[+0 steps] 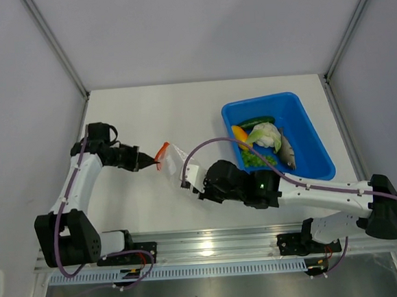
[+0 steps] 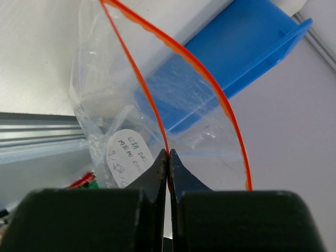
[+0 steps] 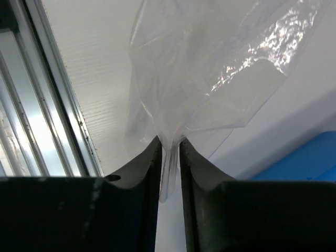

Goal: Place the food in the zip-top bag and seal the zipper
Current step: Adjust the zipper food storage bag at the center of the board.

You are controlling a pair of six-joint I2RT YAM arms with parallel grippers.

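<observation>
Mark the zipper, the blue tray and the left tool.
zipper (image 2: 142,84): left wrist view, on the orange-red strip's left strand.
blue tray (image 1: 300,132): top external view, on its bare floor.
left tool (image 2: 168,153): left wrist view, between its closed fingertips.

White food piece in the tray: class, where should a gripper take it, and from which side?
Probably across its rounded body, coming down from above: the white piece seems to lie among the other food, and the tray walls and neighbours block a sideways approach.
</observation>
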